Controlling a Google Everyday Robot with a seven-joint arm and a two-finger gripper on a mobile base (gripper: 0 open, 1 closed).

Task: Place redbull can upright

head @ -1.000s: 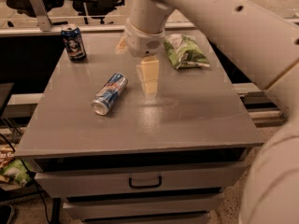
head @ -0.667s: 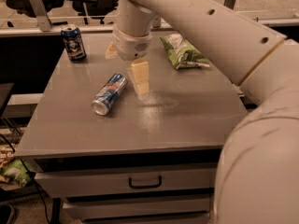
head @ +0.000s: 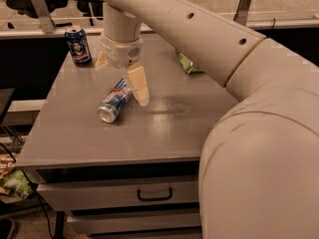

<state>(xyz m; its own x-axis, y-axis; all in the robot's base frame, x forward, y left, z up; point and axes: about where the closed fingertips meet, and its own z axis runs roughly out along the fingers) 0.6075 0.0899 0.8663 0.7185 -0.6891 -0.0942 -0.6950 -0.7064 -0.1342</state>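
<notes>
The redbull can [head: 113, 102], slim, silver and blue, lies on its side on the grey table [head: 70, 138], its silver top facing the front left. My gripper [head: 119, 73] hangs just above the can's far end, open. One cream finger [head: 138, 84] is down at the can's right side and the other finger [head: 101, 61] is behind it to the left. The can is not held.
A wider dark-blue can [head: 78, 46] stands upright at the table's back left corner. A green snack bag [head: 187, 63] lies at the back right, partly hidden by my arm. Drawers with a handle [head: 154, 195] are below the tabletop.
My gripper has moved left from the table's middle to above the lying can. The can has not moved.
</notes>
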